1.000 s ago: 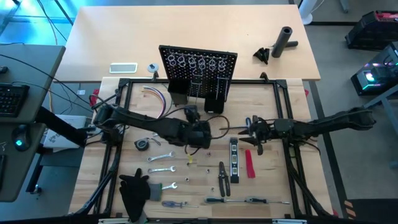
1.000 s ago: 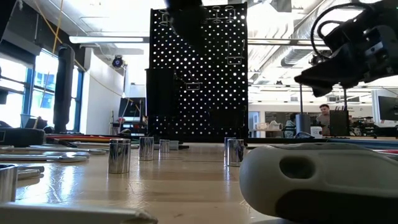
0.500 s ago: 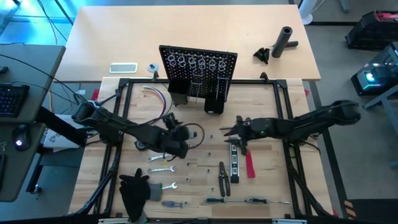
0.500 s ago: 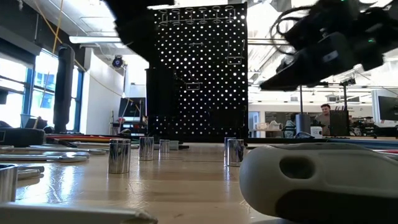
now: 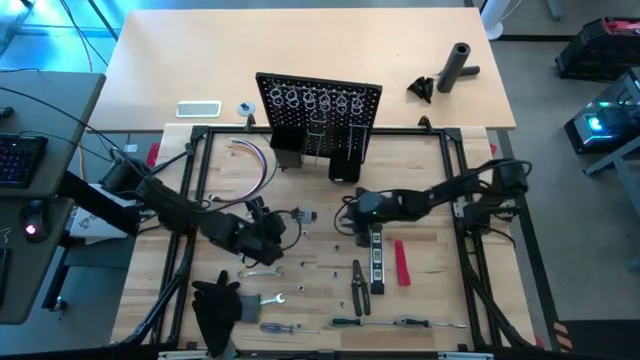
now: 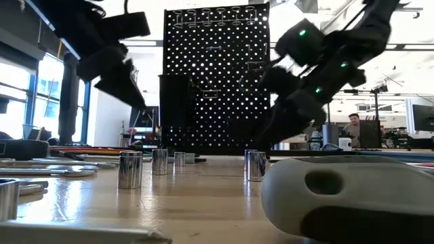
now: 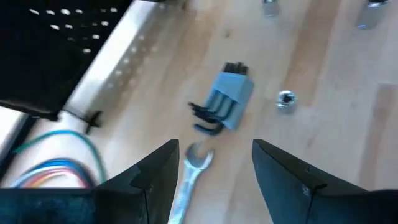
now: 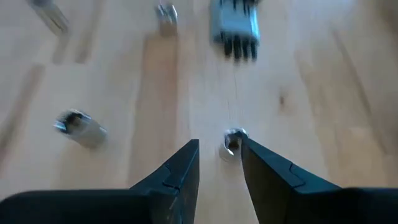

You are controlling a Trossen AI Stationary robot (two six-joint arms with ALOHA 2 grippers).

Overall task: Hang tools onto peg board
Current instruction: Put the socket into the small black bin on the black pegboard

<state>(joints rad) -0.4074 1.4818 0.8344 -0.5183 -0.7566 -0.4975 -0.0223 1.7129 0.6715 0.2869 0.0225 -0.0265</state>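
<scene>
- Since a second ago my left gripper [image 5: 272,232] has pulled back from the middle of the table toward my left side, and my right gripper [image 5: 350,215] has reached farther in, from beside the level [image 5: 376,260] to just in front of the peg board [image 5: 318,105].
- The blue hex key holder [image 7: 228,98], hidden under my left arm a second ago, now lies bare on the wood between my two grippers.
- The peg board stands upright at the far edge of the frame, its two black bins [image 5: 286,148] at the bottom; I cannot tell what is in them.
- My left gripper hovers low with its fingers [image 7: 152,174] spread apart and empty, a silver wrench [image 7: 189,171] lying between them below.
- My right gripper angles steeply down at the table, fingers [image 8: 180,168] slightly apart, holding nothing, with a small silver socket [image 8: 232,140] just beyond the tips.
- The other tools lie flat on the near half of the table: pliers [image 5: 357,285], a red-handled tool [image 5: 401,262], more wrenches [image 5: 258,272].
</scene>
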